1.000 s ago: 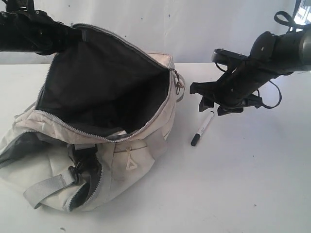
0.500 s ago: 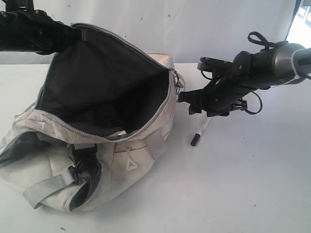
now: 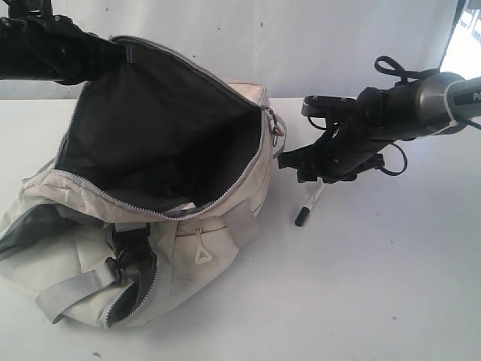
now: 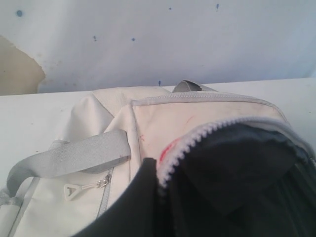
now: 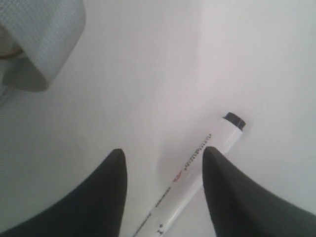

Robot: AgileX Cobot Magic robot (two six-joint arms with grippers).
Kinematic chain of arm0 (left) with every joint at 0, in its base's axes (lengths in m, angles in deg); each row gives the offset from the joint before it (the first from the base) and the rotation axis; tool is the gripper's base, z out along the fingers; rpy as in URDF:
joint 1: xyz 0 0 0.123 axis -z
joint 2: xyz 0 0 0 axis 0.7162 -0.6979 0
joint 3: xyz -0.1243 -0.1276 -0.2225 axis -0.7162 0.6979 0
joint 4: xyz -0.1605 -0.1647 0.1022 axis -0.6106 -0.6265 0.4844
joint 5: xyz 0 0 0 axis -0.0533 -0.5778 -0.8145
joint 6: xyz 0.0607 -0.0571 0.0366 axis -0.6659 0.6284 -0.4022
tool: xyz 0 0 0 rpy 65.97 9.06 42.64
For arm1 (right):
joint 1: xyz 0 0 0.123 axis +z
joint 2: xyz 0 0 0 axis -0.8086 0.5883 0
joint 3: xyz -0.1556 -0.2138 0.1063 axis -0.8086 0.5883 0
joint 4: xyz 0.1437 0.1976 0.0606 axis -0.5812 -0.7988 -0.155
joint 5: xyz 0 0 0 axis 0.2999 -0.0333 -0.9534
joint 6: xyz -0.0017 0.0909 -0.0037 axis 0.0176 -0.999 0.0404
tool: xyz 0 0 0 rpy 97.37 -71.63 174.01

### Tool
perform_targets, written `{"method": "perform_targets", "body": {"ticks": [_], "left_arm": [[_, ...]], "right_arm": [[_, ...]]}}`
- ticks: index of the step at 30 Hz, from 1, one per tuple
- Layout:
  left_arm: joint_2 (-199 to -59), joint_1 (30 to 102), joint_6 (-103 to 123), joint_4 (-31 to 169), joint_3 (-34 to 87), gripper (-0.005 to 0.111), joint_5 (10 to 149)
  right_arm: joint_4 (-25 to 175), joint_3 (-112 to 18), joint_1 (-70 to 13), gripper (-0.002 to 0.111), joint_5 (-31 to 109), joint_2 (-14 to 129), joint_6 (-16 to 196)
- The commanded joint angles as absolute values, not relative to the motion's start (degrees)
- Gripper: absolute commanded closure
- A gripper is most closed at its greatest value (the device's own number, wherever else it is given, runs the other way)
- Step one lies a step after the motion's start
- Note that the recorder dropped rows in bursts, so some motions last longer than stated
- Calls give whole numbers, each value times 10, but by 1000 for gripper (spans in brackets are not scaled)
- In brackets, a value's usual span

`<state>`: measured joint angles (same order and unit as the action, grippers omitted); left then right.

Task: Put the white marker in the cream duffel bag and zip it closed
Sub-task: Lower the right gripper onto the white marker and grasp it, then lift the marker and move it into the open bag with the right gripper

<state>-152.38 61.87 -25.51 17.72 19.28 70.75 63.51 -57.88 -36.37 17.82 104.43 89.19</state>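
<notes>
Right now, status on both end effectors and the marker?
Left end effector shut on the cream duffel bag rim, mouth open. Right end effector open over the white marker, flat on table, ungripped. Nothing blocking the bag mouth.

Small dark print plus red mark along barrel of white marker (image 5: 197, 173), lying on desk (image 5: 148, 74): too blurred to read. In exterior view, pale lettering on silver link of right arm (image 3: 432, 98), above marker: only first letter "P" legible, rest cut off.
</notes>
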Motion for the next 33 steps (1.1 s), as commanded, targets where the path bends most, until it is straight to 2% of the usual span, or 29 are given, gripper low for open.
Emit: {"method": "perform_targets", "body": {"ticks": [1,14,17,19,21,33], "left_arm": [[-1518,617,-255,170,188,106,723],[-1518,617,-255,170,188,106,718],[-1518,617,-255,170,188,106,718],[-1518,617,-255,170,188,106,718],[-1518,617,-255,170,188,106,718],[-1518,617,-255,170,188,106,718]], "right_arm": [[675,-579,-364,64,176,1046,892],[692,-579,-364,64,188,1072,892],[692,-579,-364,75,187,1072,892],[692,-579,-364,95,183,1072,892],[692,-579,-364,108,172,1072,892],[691,-579,-364,108,107,1001,892]]}}
